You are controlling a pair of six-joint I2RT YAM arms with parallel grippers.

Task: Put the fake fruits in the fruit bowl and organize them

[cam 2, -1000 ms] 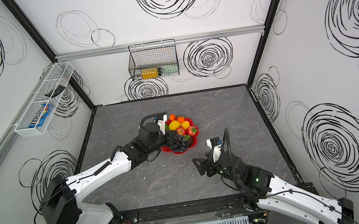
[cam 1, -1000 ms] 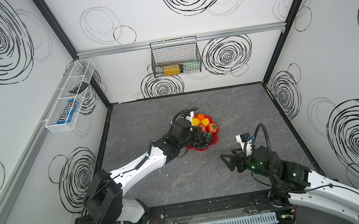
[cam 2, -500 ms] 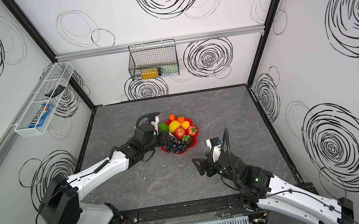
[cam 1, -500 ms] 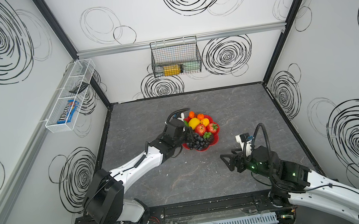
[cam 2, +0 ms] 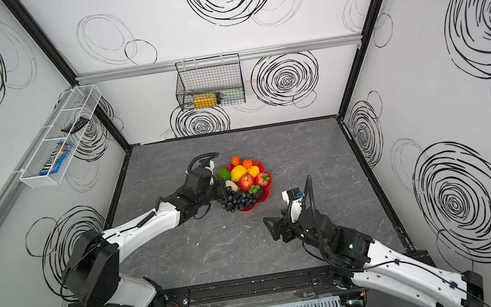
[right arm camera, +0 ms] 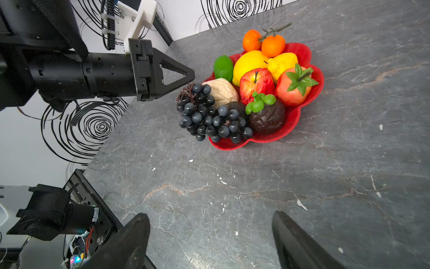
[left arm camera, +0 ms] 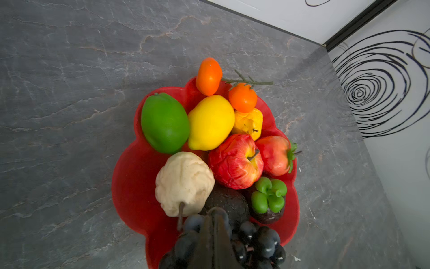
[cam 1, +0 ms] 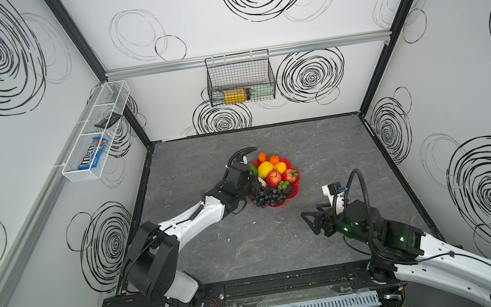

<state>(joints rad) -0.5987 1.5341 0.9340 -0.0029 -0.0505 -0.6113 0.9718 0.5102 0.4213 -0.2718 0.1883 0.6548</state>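
Observation:
The red fruit bowl point(cam 1: 296, 192) point(cam 2: 269, 178) point(left arm camera: 132, 186) point(right arm camera: 295, 116) stands mid-table, heaped with fake fruits: green one point(left arm camera: 164, 122), lemon point(left arm camera: 210, 122), two oranges point(left arm camera: 208, 75), apple point(left arm camera: 235, 160), a red tomato-like one, a cream lumpy one point(left arm camera: 183, 181) and a black avocado point(left arm camera: 229, 202). The dark grape bunch point(cam 1: 268, 197) point(cam 2: 238, 201) point(right arm camera: 209, 116) hangs over the bowl's near-left rim. My left gripper point(cam 1: 256, 183) point(cam 2: 220, 189) point(left arm camera: 215, 214) point(right arm camera: 193, 75) is shut just above the grapes' stem, with nothing seen between its fingers. My right gripper point(cam 1: 309, 223) point(cam 2: 269, 229) point(right arm camera: 209, 214) hovers open and empty over bare table, in front and to the right of the bowl.
A black wire basket point(cam 1: 240, 78) holding a yellow-labelled bottle point(cam 1: 234, 96) hangs on the back wall. A white wire basket point(cam 1: 94, 133) with a blue packet point(cam 1: 92, 153) hangs on the left wall. Walls close in the table on three sides.
My left gripper has drawn back leftward from over the fruits to the bowl's left edge, uncovering the green fruit. The right arm has stayed still.

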